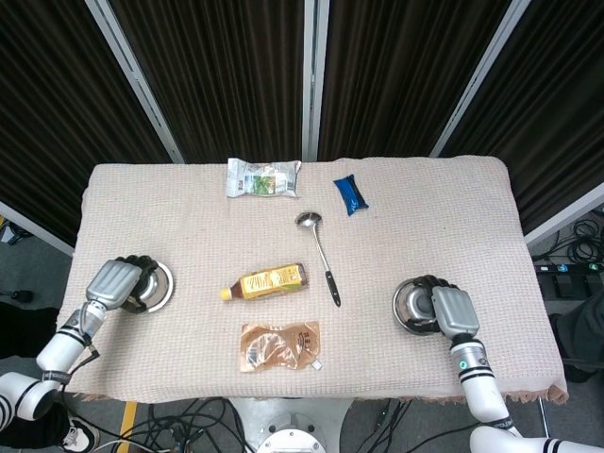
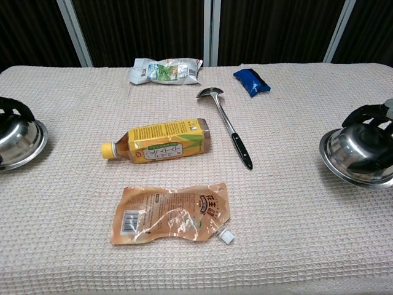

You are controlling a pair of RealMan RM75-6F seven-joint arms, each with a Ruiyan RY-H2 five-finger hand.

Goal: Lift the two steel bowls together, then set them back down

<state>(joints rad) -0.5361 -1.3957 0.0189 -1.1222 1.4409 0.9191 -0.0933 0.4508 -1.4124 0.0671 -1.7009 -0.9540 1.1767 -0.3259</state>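
One steel bowl (image 1: 154,287) is at the table's left edge, low on the cloth and slightly tilted in the chest view (image 2: 21,142). My left hand (image 1: 115,282) grips its outer rim, with dark fingers (image 2: 13,106) curled over the edge. The other steel bowl (image 1: 413,308) is at the right side near the front, seen close to the cloth in the chest view (image 2: 358,157). My right hand (image 1: 453,310) holds its rim, its fingers (image 2: 370,117) hooked over the far edge. I cannot tell whether either bowl fully rests on the cloth.
Between the bowls lie a yellow tea bottle (image 1: 265,281), a ladle (image 1: 322,261) and a brown pouch (image 1: 279,345). At the back are a snack bag (image 1: 262,177) and a blue packet (image 1: 350,194). The table (image 1: 453,217) has a beige woven cloth.
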